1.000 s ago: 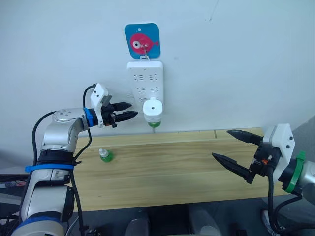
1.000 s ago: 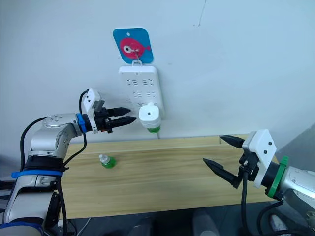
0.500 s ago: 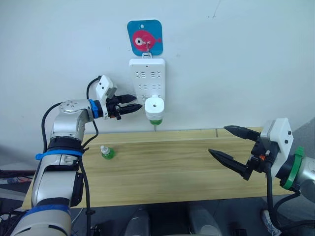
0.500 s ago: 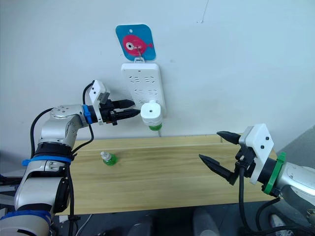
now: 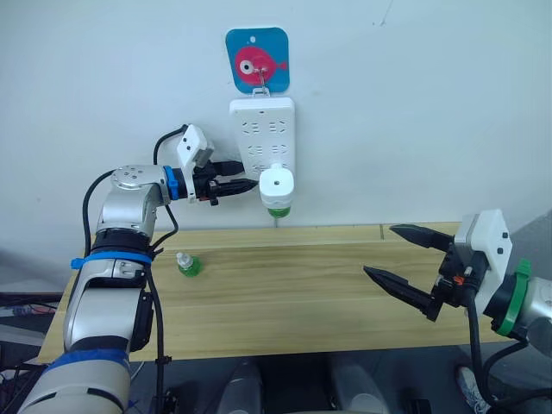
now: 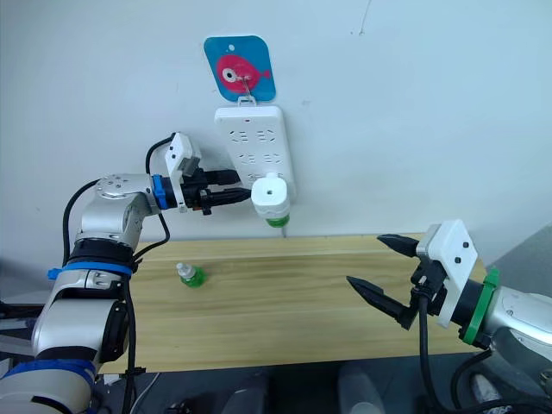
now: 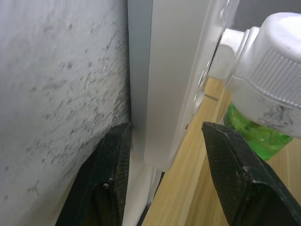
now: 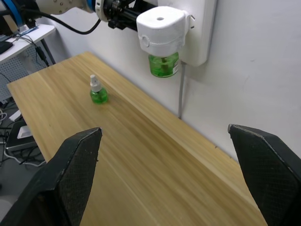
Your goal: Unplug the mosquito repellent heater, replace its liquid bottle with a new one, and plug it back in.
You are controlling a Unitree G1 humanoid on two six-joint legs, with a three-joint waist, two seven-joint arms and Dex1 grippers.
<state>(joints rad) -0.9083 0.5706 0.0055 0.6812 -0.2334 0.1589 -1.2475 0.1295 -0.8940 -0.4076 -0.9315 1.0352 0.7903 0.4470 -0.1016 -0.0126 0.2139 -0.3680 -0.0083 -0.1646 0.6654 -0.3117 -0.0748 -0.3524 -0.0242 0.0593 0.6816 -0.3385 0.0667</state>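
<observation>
I start with the table (image 5: 285,285), a long wooden top against the wall, then the white power strip (image 5: 263,129) hung above it under a fish-print hook plate (image 5: 257,59). My right hand (image 5: 412,264) waits over the table's right end, its 2 fingers spread wide and gripping nothing. My left hand (image 5: 245,184) is up at the strip's left edge, fingers a little apart and unloaded; in the left wrist view 1 finger (image 7: 110,183) sits by the wall behind the strip and the other finger (image 7: 240,183) is in front of it, so I read it as straddling the strip's edge, not the heater. The mosquito repellent heater (image 5: 279,186) is plugged into the strip's lower right, with the liquid bottle (image 5: 278,210) screwed in beneath it. I judge it a light, rigid plastic shell, smooth and likely slippery, held only by its prongs' friction; I would pinch its 2 flat sides and pull straight out, never by the bottle. The new one (image 5: 185,265) stands on the table's left part, small, light and easily tipped, best taken around its round belly.
</observation>
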